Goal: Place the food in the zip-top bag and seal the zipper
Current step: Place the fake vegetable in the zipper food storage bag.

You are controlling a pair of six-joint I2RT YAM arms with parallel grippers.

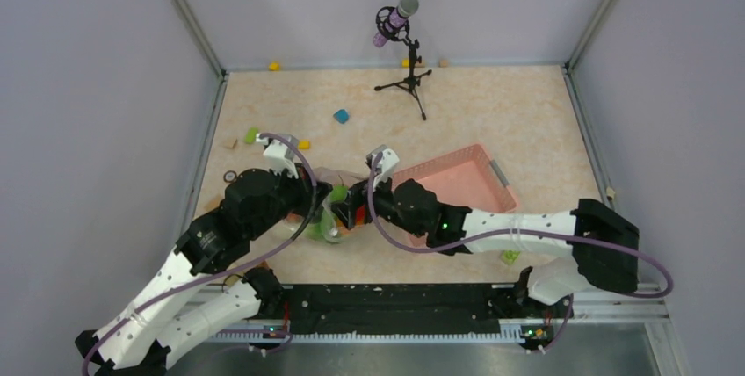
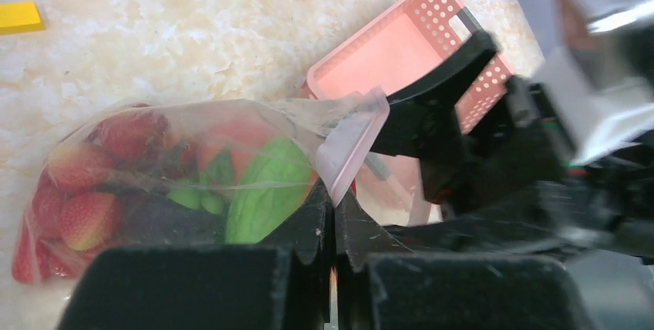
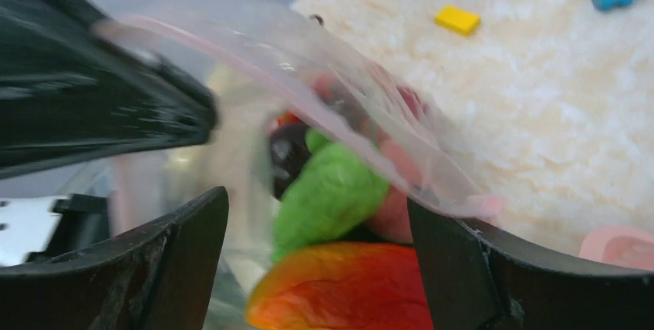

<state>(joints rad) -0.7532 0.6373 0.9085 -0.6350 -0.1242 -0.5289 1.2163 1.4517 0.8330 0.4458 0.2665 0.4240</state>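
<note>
The zip-top bag (image 2: 154,168) lies on the table holding red berries (image 2: 77,191) and green bok choy (image 2: 266,191). My left gripper (image 2: 334,208) is shut on the bag's mouth edge and pinches the pinkish zipper strip (image 2: 351,145), lifting that lip. My right gripper (image 3: 316,268) is open at the bag's mouth. Its fingers stand on either side of the red-yellow mango (image 3: 347,291), which lies under a green piece (image 3: 332,191), with a gap on the left side. In the top view both grippers meet over the bag (image 1: 329,225).
The pink basket (image 1: 457,178) lies just right of the bag, behind the right arm. A microphone stand (image 1: 404,51) is at the back. Small blocks lie scattered: blue (image 1: 341,116), yellow (image 1: 304,144), green (image 1: 252,134) and another green (image 1: 509,256) near the front.
</note>
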